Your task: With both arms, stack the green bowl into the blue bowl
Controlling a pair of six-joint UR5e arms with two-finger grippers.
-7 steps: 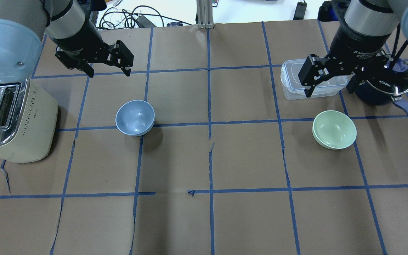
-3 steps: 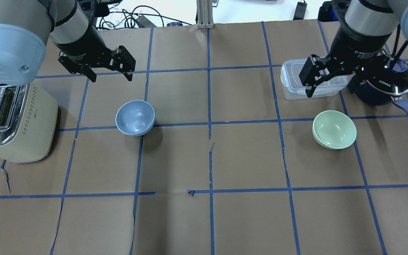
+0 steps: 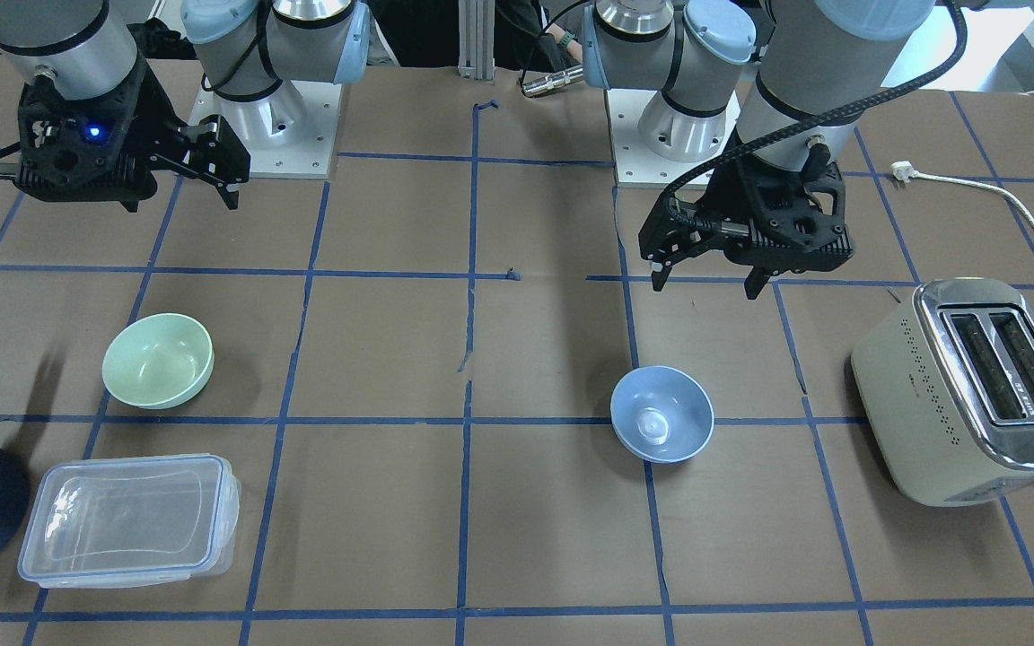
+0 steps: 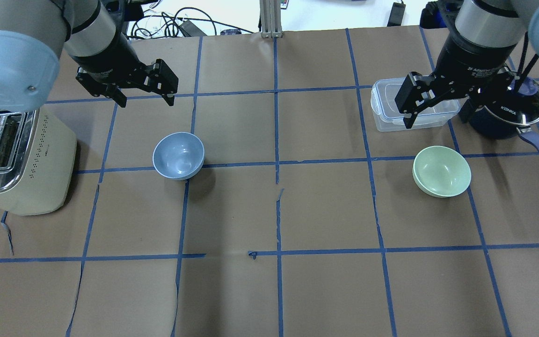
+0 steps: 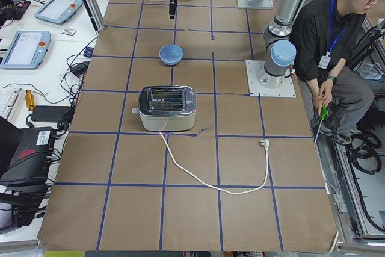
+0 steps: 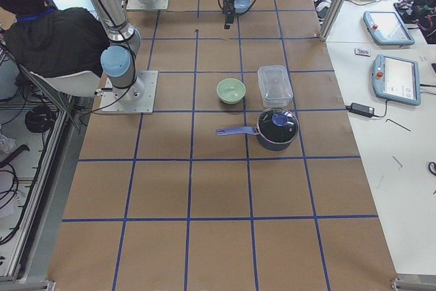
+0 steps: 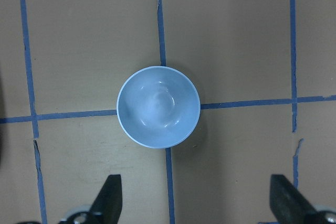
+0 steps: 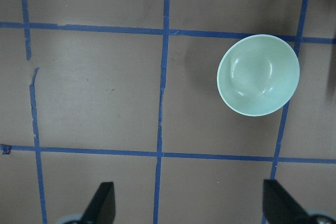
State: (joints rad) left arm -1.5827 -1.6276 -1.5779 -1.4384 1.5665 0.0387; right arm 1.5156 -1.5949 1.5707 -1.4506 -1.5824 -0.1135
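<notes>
Our right hand (image 4: 434, 117) hangs wide open and empty above the counter (image 4: 325, 210). The green bowl (image 4: 441, 171) sits upright on that side; in the wrist view it lies off toward one finger, not centred. Our left hand (image 4: 147, 96), equally open and empty, lines up evenly with the blue bowl (image 4: 178, 155), well apart from the green one. We judge the right arm nearer the green bowl. The navy pot (image 4: 496, 130) is partly hidden behind the right hand.
</notes>
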